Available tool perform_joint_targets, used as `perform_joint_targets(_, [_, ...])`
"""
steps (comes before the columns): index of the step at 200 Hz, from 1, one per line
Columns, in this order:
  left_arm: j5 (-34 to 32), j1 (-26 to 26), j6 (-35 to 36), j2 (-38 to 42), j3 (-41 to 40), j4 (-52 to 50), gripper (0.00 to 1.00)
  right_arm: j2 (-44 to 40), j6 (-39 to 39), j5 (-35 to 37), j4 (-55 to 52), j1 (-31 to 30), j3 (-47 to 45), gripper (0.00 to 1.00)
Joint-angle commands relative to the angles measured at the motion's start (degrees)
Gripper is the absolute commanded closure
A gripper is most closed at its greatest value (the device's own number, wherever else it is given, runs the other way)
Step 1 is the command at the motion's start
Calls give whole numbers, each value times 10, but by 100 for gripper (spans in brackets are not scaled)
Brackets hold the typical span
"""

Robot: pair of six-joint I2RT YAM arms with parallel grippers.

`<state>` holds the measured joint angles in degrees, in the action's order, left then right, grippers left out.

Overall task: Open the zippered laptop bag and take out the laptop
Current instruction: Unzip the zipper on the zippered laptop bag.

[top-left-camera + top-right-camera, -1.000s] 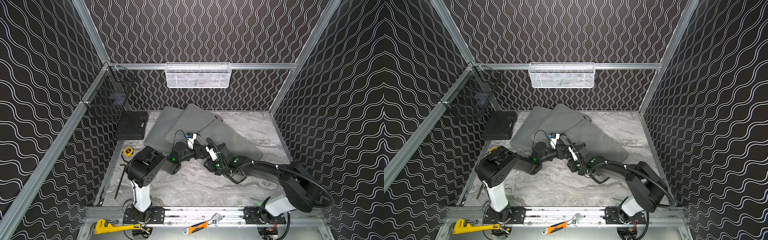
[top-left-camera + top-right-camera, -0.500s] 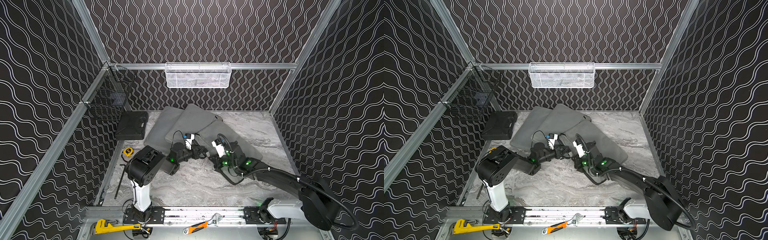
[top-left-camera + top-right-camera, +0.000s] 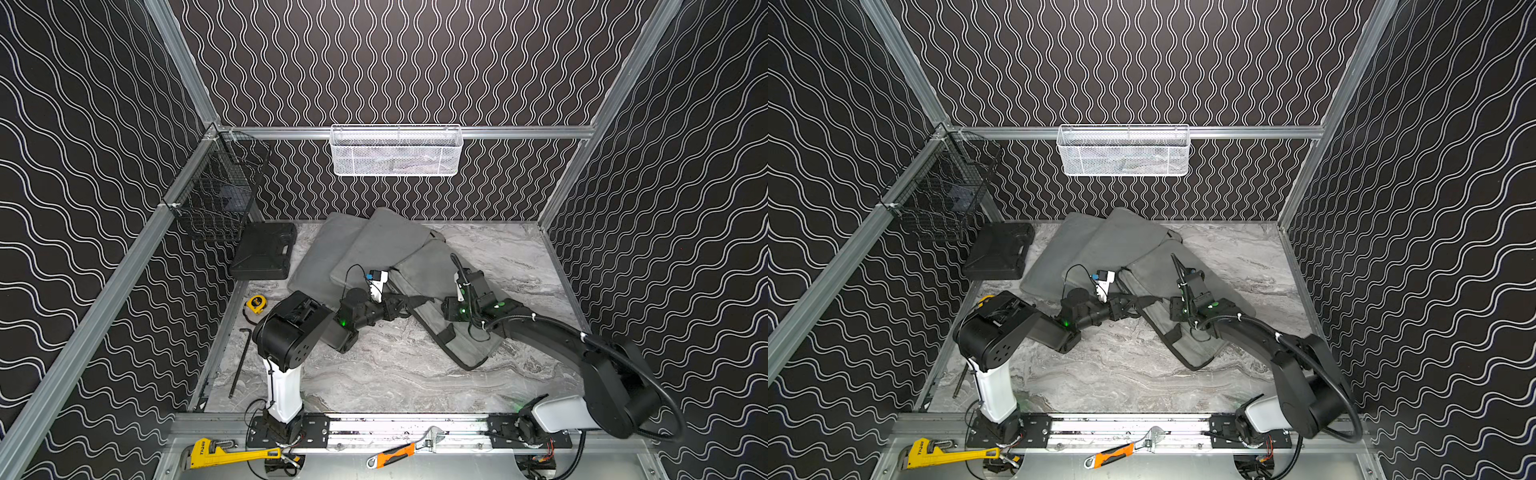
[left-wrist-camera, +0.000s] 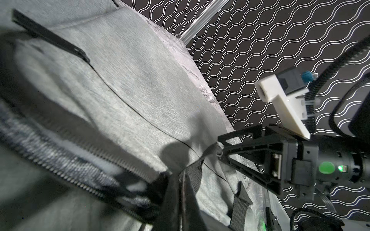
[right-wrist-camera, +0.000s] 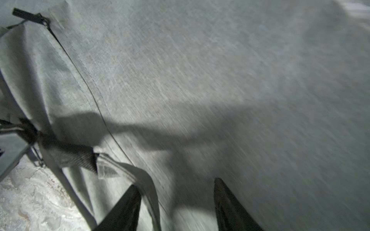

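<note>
We are on the unzipping step: the laptop bag [image 3: 426, 270] lies mid-worktop [image 3: 395, 374]. The left fingers [image 3: 405, 305] pinch its strap [image 4: 191, 176] and the right fingers [image 5: 176, 182] are spread above. Next, they must catch the zip [image 4: 86, 158].

Both top views look down from high above the near edge toward the far wall, sharing the whole table [image 3: 395, 374], while each wrist camera sits close over the bag [image 4: 140, 90], the left one facing right toward the right end effector [image 4: 221, 148], the right one nearer still, behind its own fingertips [image 5: 128, 206].
</note>
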<state>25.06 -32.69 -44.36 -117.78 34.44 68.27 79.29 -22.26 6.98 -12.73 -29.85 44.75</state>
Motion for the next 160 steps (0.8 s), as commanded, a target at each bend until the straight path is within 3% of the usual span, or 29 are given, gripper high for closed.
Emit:
perform_joint_targets(1, [-6, 0, 18, 9, 5, -1, 100, -44, -5, 46, -37, 1, -11, 37])
perform_joint_targets(27, [-3, 0, 20, 11, 16, -13, 100, -81, 13, 58, -74, -28, -12, 35])
perform_joint_targets(75, [1, 0, 23, 14, 32, -40, 100, -51, 0, 149, -164, -168, 37, 34])
perform_joint_targets(117, [6, 0, 28, 22, 39, -58, 100, -9, 2, 93, -135, -179, 22, 32])
perform_joint_targets(160, [9, 0, 41, 36, 50, -90, 100, -24, 14, 117, -133, -222, 21, 30])
